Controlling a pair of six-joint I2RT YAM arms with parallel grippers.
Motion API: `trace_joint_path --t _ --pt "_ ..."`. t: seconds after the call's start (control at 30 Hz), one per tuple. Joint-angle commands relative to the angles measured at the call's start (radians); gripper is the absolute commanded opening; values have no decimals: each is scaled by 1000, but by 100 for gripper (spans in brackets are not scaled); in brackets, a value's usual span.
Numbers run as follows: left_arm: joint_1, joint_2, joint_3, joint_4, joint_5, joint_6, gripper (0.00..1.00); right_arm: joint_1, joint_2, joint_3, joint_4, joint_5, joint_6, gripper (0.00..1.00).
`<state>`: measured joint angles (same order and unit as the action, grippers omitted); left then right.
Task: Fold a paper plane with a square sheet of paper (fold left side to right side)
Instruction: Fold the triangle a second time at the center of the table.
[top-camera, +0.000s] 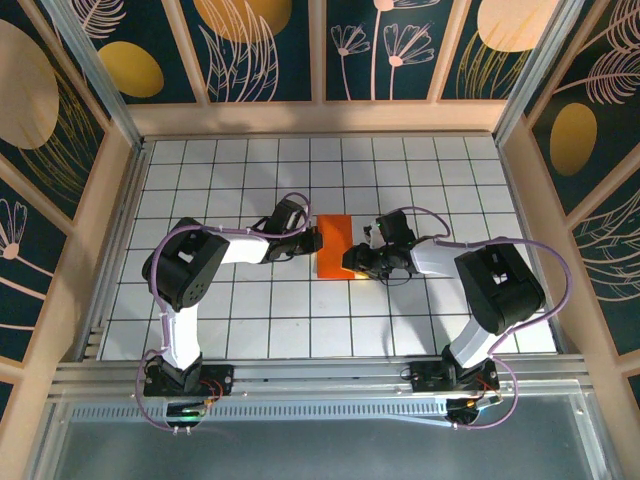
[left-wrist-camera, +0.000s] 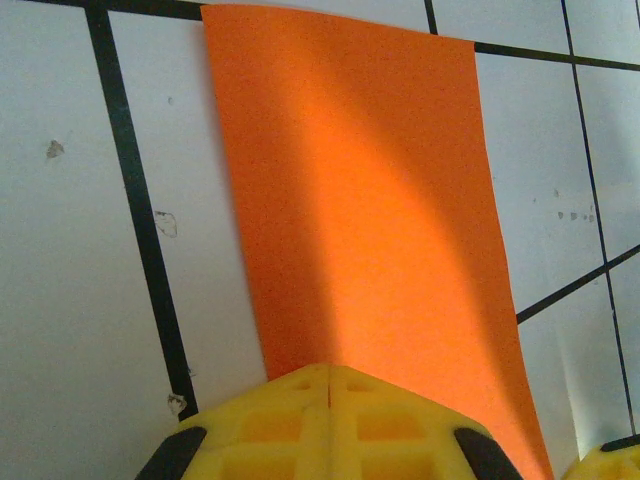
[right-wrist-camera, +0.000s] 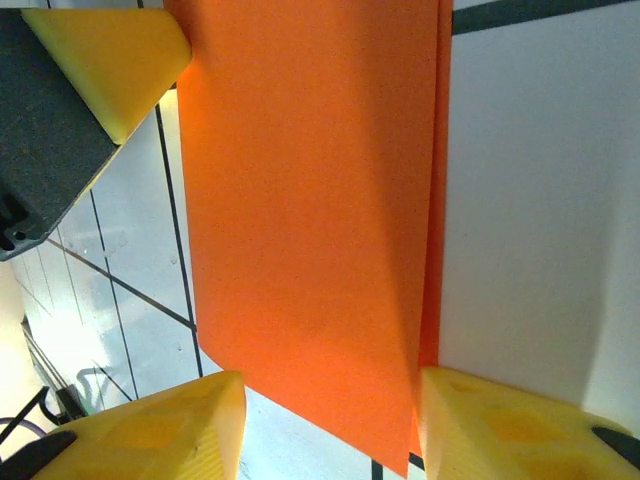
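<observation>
Pressing square sheet of paper (left-wrist-camera: 350, 200) (folded over) to table (left-wrist-camera: 70, 250) with closed-up left gripper (left-wrist-camera: 330, 385); right gripper (right-wrist-camera: 330, 430) spread, seemingly astride it.

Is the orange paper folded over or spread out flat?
Folded. The orange paper is a narrow rectangle, and the right wrist view shows two layers along one edge.

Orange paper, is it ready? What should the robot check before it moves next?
1. Orange paper folded into a narrow rectangle: ok.
2. Layers' edges matched: not ok, a thin strip of the lower layer peeks out in the right wrist view.
3. Left gripper shut at the paper's edge: ok.
4. Right gripper open over the paper: ok.
5. Crease pressed flat: cannot tell.
</observation>
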<state>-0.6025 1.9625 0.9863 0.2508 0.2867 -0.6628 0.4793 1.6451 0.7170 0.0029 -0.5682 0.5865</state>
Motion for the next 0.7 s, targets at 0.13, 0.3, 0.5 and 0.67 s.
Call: trace_joint_path --t 0.13,0.3,0.5,0.67 --pt "-7 2 -35 -82 -15 5 0 -7 1 -9 46 -22 26 49" --pt "-7 3 -37 -82 -14 4 0 -11 12 0 93 -48 41 43" --pt "-8 -1 -37 -84 -12 4 0 -42 44 18 160 -88 59 42" --pt "-8 -4 -40 -82 -11 5 0 -61 92 78 166 -100 40 41"
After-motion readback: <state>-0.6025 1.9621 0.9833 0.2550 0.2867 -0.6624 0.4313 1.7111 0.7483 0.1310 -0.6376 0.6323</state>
